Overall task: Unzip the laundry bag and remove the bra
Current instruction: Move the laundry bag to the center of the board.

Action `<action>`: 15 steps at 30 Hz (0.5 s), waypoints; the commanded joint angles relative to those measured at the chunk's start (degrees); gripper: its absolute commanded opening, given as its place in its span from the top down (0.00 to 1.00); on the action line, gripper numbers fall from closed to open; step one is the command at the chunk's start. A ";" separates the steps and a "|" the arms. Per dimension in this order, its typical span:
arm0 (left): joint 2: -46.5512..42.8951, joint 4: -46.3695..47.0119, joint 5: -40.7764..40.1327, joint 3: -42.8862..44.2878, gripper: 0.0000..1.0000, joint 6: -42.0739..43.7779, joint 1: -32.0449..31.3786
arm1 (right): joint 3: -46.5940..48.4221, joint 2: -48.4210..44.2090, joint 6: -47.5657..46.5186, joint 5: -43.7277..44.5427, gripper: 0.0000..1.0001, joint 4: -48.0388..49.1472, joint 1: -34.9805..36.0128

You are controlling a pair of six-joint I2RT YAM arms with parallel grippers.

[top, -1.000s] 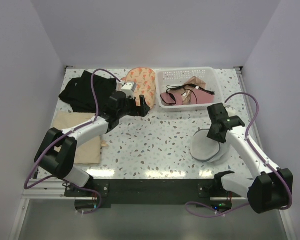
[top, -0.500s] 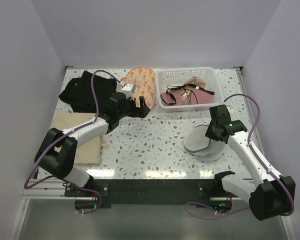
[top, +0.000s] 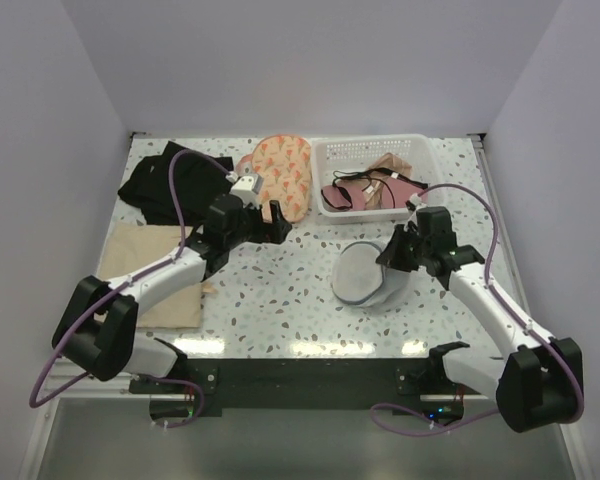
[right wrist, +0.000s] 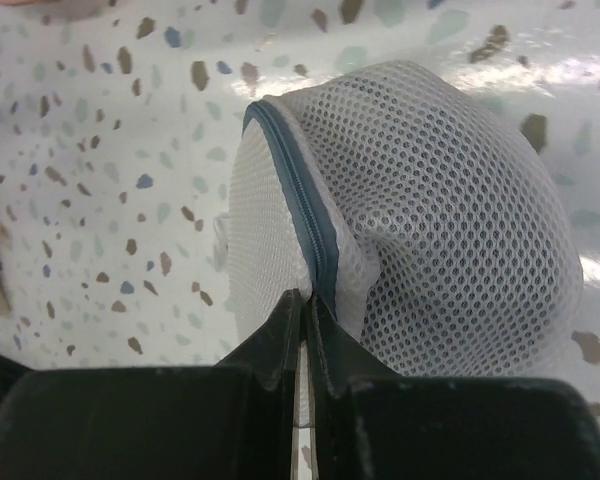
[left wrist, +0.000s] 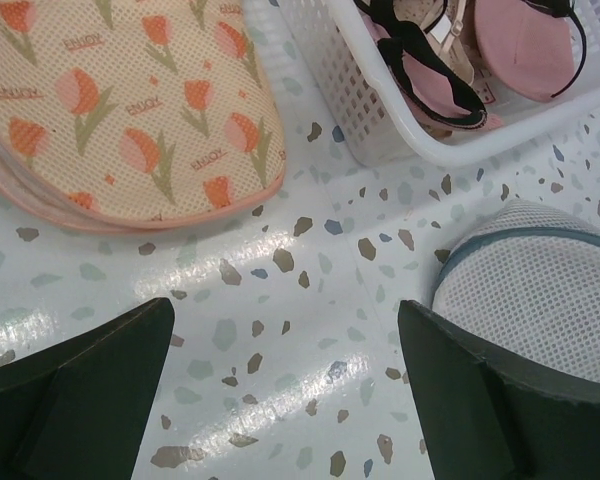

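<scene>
- The white mesh laundry bag (top: 365, 275) has slid left from the right side to the middle of the speckled table (top: 280, 305), and now sits just in front of the white basket (top: 370, 141).
- The right gripper (right wrist: 302, 300) is clamped tight on the bag's edge, right at its blue-grey zipper (right wrist: 298, 200).
- The left gripper (left wrist: 285, 335) hangs spread wide and holds nothing, above bare table between the bag and a tulip-print pouch (top: 283, 170).
- Pink garments with black straps (top: 365, 192) lie in the basket.

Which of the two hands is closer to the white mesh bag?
Right. The right hand pinches the zipper seam of the mesh bag; the left hand hangs open, apart, by the tulip pouch.
</scene>
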 commanded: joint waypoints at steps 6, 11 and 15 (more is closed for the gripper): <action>-3.92 -0.70 -0.50 -3.09 0.00 -1.02 -0.34 | -1.20 3.51 -0.42 -26.53 1.00 19.62 2.17; -5.49 -0.17 0.47 -4.41 0.00 -1.20 -0.34 | -1.37 5.00 3.96 -33.39 1.00 27.54 3.84; -6.81 -0.26 0.65 -5.29 0.00 -1.11 -0.25 | -0.93 7.80 5.12 -37.96 1.00 32.64 5.07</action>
